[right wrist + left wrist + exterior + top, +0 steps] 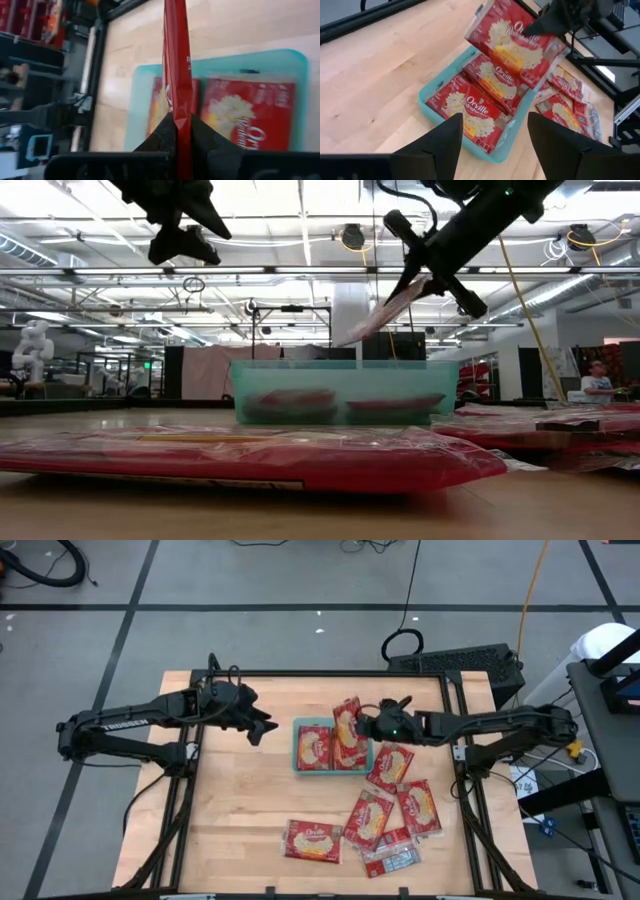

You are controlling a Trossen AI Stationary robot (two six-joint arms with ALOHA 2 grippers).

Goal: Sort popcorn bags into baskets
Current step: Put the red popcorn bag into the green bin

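Observation:
A teal tray [298,730] sits mid-table with two red popcorn packets [470,107] lying flat inside it, side by side. My right gripper [372,723] is over the tray's right part, shut on a third red packet [347,718], which shows above the tray [345,390] in the low view. My left gripper [262,728] hovers open and empty just left of the tray, its fingers [445,145] pointing toward it. Several more packets [368,818] lie flat on the table to the right and near side. My right gripper [181,125] pinches the red packet by its long side edge [178,112] between the two fingers, coming from the table's right and slanting down. The packet [385,310] is lifted clear, tilted, sloping down from the fingers [430,265] over the tray.
Loose packets [313,840] [415,805] crowd the table's near right part, some overlapping. Bare wood lies left of the tray and along the near left. Metal frame rails [190,780] run along the table's sides. A dark box [460,662] sits behind the far right edge.

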